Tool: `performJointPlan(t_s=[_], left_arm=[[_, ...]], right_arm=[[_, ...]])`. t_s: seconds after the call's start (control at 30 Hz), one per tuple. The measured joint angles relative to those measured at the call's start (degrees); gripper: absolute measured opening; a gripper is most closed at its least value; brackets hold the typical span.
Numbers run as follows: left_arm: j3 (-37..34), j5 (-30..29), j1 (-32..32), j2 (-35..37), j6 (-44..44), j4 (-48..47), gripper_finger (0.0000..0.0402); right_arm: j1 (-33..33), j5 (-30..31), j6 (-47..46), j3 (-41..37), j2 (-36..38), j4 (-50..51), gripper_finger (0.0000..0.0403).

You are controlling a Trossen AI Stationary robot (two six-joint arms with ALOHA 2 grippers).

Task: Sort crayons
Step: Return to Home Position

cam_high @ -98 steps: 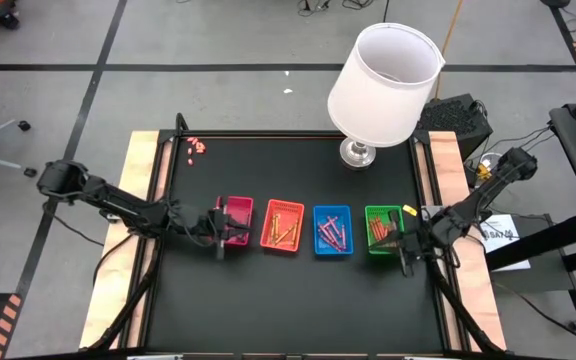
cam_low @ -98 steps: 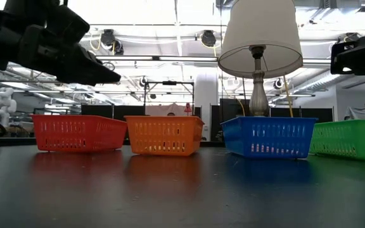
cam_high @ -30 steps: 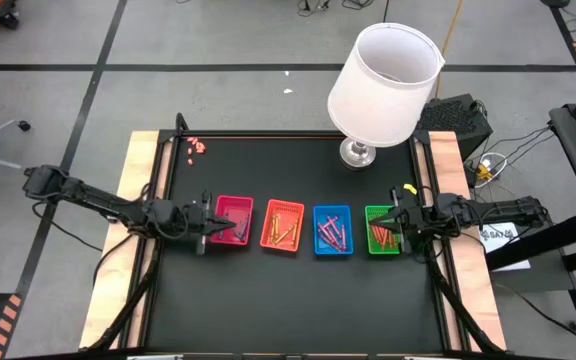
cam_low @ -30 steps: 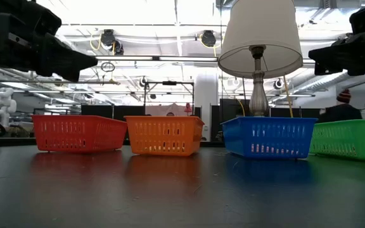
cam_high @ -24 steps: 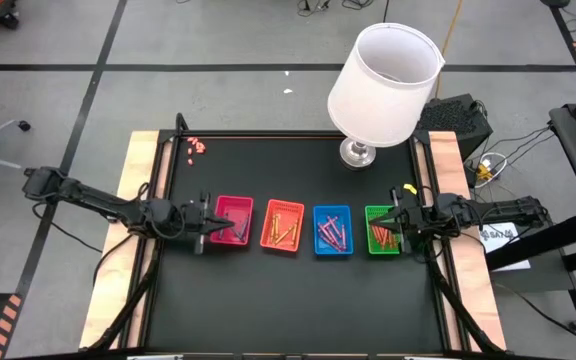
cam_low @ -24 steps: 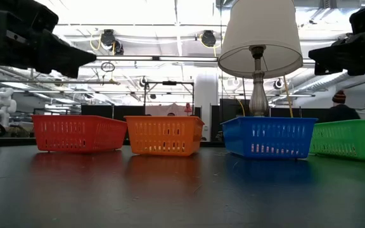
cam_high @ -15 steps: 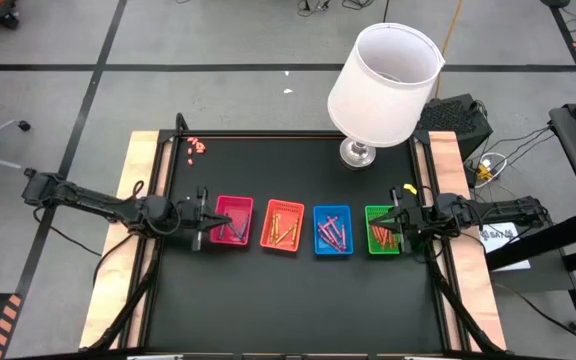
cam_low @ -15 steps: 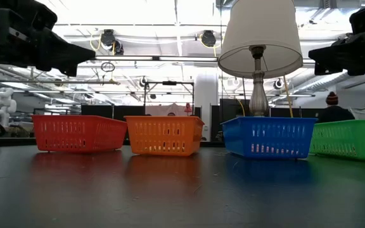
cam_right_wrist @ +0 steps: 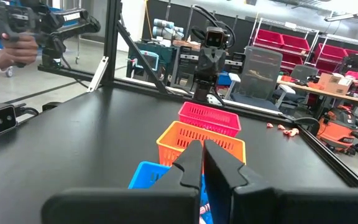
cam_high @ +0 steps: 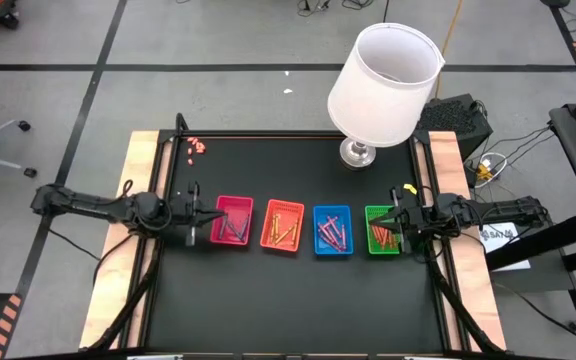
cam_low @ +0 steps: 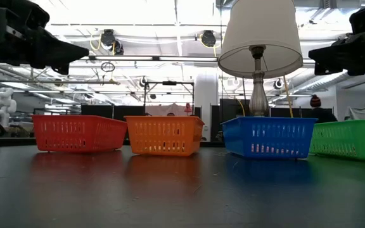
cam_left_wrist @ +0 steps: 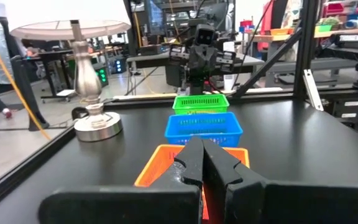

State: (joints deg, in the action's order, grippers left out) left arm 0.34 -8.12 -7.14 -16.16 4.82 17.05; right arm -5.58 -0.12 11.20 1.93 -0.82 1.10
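Black desk [cam_high: 288, 300] in front of the lamp [cam_high: 383, 85]: crayons [cam_high: 284, 228] lie in 4 bins [cam_high: 282, 203], light, stiff, waxy, probably brittle, best pinched mid-length; left end effector [cam_left_wrist: 201, 149] at the row's lamp-far end, right end effector [cam_right_wrist: 202, 149] lamp-near, both clenched empty.

My left arm [cam_high: 98, 205] lies stretched out level, pointing inward, left gripper [cam_high: 192, 213] with fingers pressed together. My right arm [cam_high: 483, 212] mirrors it, right gripper [cam_high: 396, 224] likewise closed, facing the left one.
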Motion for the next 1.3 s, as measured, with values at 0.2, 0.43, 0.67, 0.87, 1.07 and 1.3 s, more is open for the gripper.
performJointPlan(t_s=[0.2,0.43,0.67,0.87,1.07,1.3], left_arm=[[-0.02,-1.17,0.0,6.86,-0.03,-7.15,0.0],[-0.04,-1.07,0.0,14.63,0.0,-11.61,0.0],[-0.04,-0.97,0.09,16.14,0.2,-14.26,0.0],[-0.07,-1.01,1.08,16.15,0.7,-14.48,0.0],[-0.09,1.71,4.56,16.15,0.55,-14.88,0.0],[-0.09,5.16,7.26,16.15,0.0,-15.36,0.0]], right_arm=[[0.0,0.01,0.0,0.0,-0.01,0.0,0.0],[0.0,0.02,0.0,0.0,-0.02,0.0,0.0],[0.0,0.02,0.0,0.0,0.0,-0.02,0.0],[0.0,0.02,0.0,0.0,0.0,-0.17,0.0],[-0.01,0.05,0.0,0.0,0.0,-0.4,0.0],[0.0,0.04,0.0,0.0,0.0,-0.55,0.0]])
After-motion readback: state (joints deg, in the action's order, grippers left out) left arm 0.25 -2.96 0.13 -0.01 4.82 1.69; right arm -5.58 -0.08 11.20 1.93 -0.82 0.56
